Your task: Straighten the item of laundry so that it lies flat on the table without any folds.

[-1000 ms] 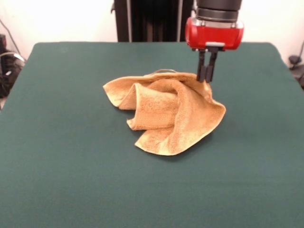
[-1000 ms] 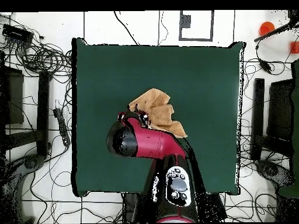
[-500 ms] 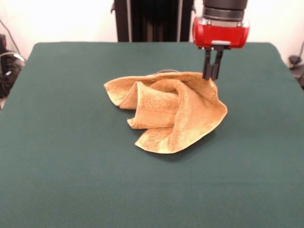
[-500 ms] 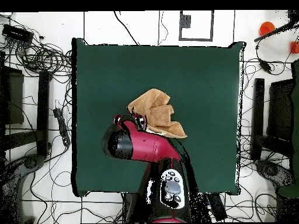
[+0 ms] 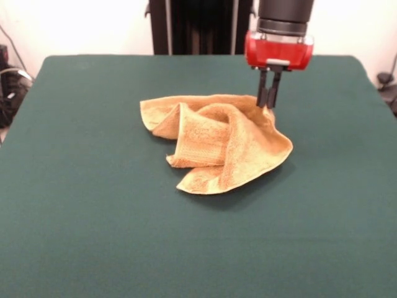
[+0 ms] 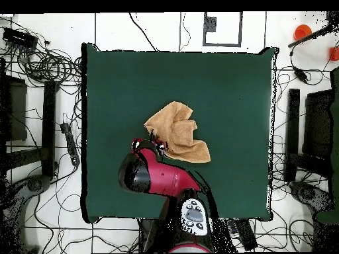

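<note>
- Currently the towel [image 5: 217,146] sits bunched a little right of the table's [image 5: 93,236] centre in the front view, well clear of every edge.
- Several layers overlap: one flap is rolled over the middle, another droops toward the near side. Not flat yet.
- Gripper [image 5: 267,99] hangs from the red wrist at the towel's far right corner, with its dark fingers [image 5: 263,94] pressed close together, tips right at the cloth edge.
- Looks pinched on that corner, but I cannot confirm cloth between the tips from either view.
- Overhead view: the gripper fingers are visible at the towel's edge.
- Step in hand, my read: drag that corner outward to open the folds.
- To do it well: keep the lift low, pull away from the bunched mass toward far right, and move slowly so the terry drags against the felt instead of the whole pile sliding.
- Risk: the green felt-like top probably grips the cloth, so lower layers may stay put, or the folds may roll instead of opening.
- The table has plenty of bare surface on all sides for spreading.
- Room: a white wall and dark pedestal column behind the table; overhead shows cables [image 6: 40,59] tangled on the floor around it and an orange object [image 6: 302,31] at the top right.
</note>
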You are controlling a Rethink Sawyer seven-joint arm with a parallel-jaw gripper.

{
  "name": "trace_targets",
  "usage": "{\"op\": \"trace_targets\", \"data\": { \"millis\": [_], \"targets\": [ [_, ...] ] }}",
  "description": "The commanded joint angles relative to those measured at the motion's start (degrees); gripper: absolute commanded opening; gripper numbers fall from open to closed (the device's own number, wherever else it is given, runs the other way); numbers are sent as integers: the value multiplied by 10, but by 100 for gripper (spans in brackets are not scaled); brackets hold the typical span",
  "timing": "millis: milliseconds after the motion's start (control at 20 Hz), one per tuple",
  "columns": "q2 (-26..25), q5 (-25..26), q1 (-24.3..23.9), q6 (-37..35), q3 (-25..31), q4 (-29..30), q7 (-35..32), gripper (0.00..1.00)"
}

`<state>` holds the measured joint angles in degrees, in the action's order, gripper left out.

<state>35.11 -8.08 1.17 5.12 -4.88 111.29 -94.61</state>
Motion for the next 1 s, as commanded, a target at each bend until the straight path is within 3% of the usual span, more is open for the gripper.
{"op": "trace_targets", "data": {
  "millis": [50,500,1000],
  "targets": [
    [-35,-49,22,14,24,56,-180,0],
    [-28,-74,33,4,25,73,-204,0],
    [-29,-88,21,24,62,92,-231,0]
  ]
}}
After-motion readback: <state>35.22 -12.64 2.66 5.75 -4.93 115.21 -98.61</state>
